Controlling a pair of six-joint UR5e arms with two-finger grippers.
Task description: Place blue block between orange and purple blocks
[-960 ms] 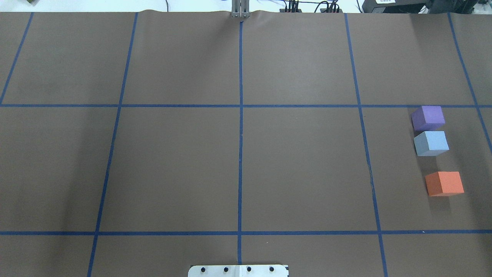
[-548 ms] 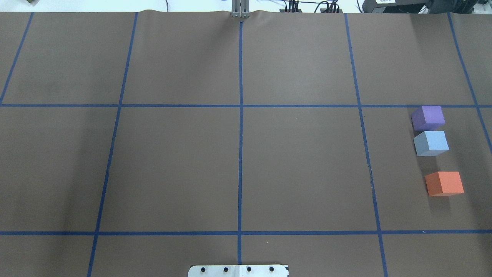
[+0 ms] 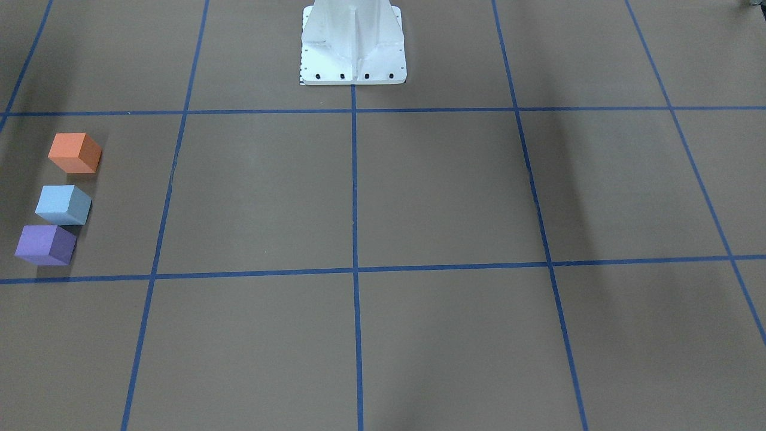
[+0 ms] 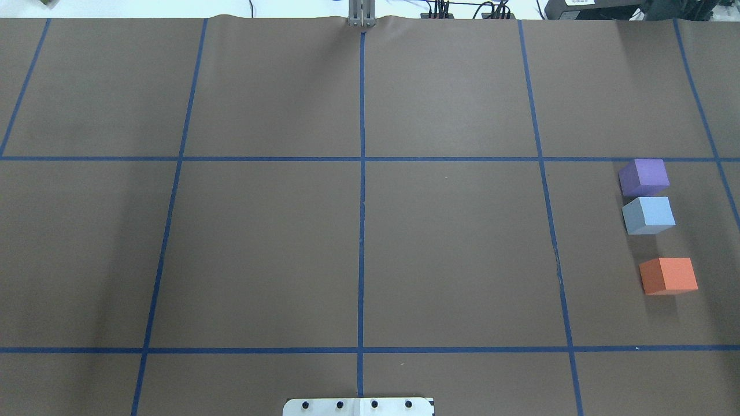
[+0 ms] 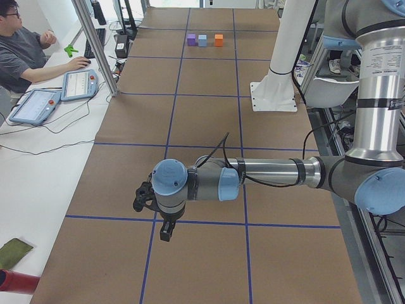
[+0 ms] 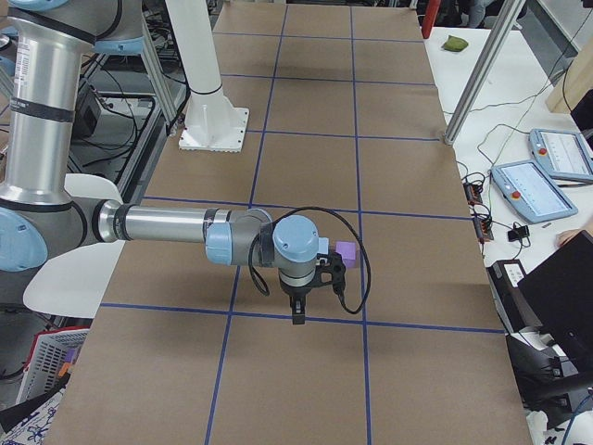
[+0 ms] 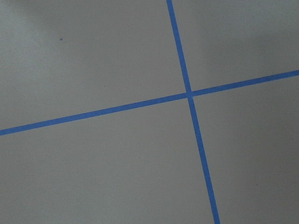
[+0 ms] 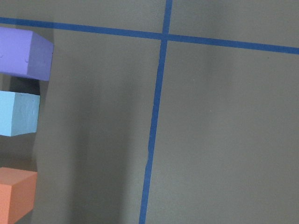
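Observation:
The purple block (image 4: 644, 176), the blue block (image 4: 649, 214) and the orange block (image 4: 669, 275) stand in a row on the brown table at the right of the overhead view. The blue one is in the middle, close to the purple one and farther from the orange one. The right wrist view shows all three at its left edge: purple (image 8: 23, 53), blue (image 8: 17, 113), orange (image 8: 16, 195). My left gripper (image 5: 166, 231) shows only in the exterior left view and my right gripper (image 6: 297, 313) only in the exterior right view. I cannot tell whether either is open or shut.
A white post (image 3: 353, 45) stands at the table's near middle edge. Blue tape lines (image 4: 361, 190) divide the brown cover into squares. An operator (image 5: 25, 50) sits with tablets (image 5: 77, 83) beyond the far edge, beside a metal post (image 5: 95, 47).

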